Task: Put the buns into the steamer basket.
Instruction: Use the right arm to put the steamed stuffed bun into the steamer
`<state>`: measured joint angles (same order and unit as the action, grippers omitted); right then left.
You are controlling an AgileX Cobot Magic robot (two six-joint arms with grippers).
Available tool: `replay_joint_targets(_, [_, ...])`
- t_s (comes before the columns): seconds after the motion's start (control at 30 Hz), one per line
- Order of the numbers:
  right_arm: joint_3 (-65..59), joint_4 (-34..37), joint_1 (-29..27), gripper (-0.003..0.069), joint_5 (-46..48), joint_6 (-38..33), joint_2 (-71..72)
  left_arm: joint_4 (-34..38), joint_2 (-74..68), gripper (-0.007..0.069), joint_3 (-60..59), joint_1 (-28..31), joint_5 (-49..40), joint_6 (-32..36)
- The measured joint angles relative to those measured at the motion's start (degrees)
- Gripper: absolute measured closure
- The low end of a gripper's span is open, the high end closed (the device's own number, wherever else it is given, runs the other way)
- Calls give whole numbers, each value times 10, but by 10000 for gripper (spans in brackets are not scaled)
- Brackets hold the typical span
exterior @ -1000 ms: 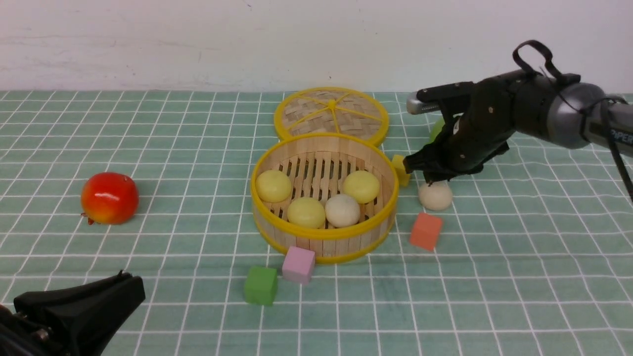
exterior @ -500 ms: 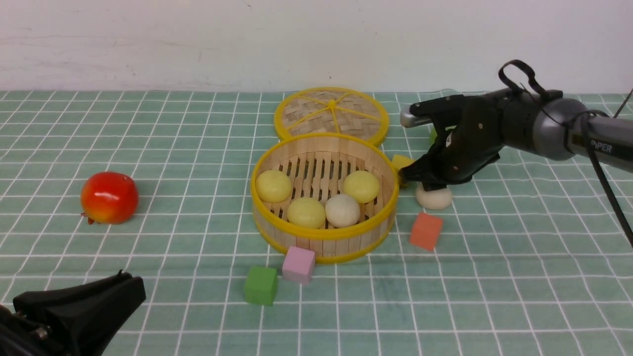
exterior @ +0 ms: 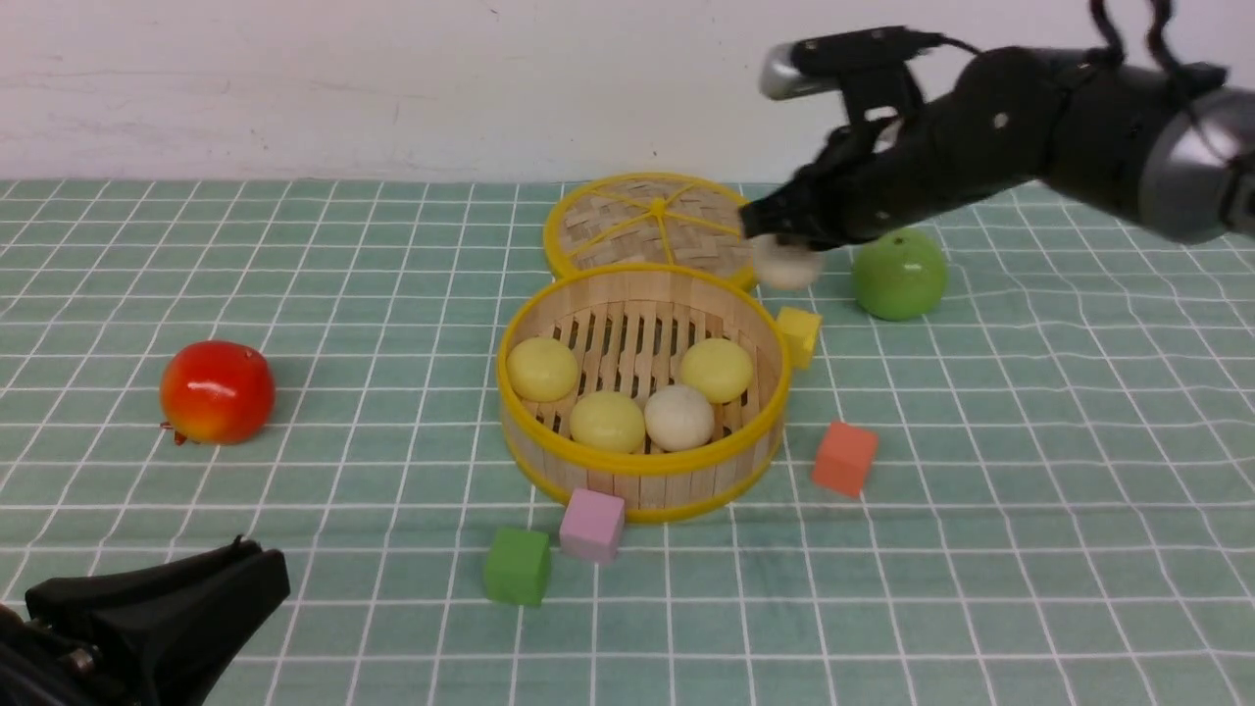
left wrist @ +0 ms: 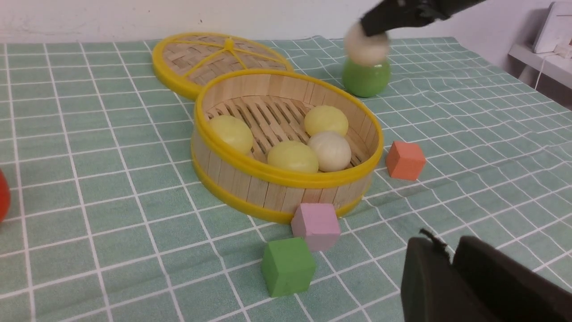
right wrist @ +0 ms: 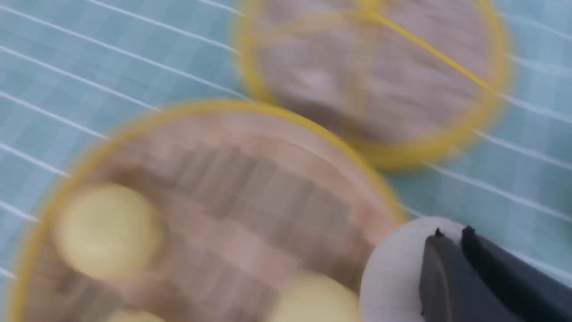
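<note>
Steamer basket [exterior: 642, 471]: wooden strips, yellow rims. Buns [exterior: 608, 420]: smooth, matt. Green apple [exterior: 899, 275]: glossy. Lid [exterior: 627, 221]: woven.

I see my right pincer [exterior: 775, 240] in the air with one bun [exterior: 787, 267] under its tips. The steamer basket [exterior: 642, 471], with four buns [exterior: 642, 397] inside, sits below and left of it, the lid [exterior: 655, 226] directly left, an apple [exterior: 899, 275] just right.

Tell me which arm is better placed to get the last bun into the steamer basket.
Right. The right gripper already holds the beige-white bun in the air just beyond the steamer basket, which has four buns inside. The left gripper is raised at the near edge, holding nothing.
</note>
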<state>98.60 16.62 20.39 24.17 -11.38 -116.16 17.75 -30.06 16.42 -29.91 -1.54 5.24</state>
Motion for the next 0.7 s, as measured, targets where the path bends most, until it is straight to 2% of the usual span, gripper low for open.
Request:
replay_joint_targets(0.1, [0, 42, 22, 652, -61, -49, -36, 0, 0, 540, 0, 0, 0, 0])
replay_joint_targets(0.23, [0, 65, 34, 645, -121, -81, -78, 0, 0, 538, 0, 0, 0, 0])
replay_joint_targets(0.37, [0, 88, 33, 631, -172, -84, -103, 0, 0, 537, 0, 0, -1, 0])
replay_joint_targets(0.7, [0, 113, 39, 582, -195, -84, -125, 0, 0, 533, 0, 0, -2, 0])
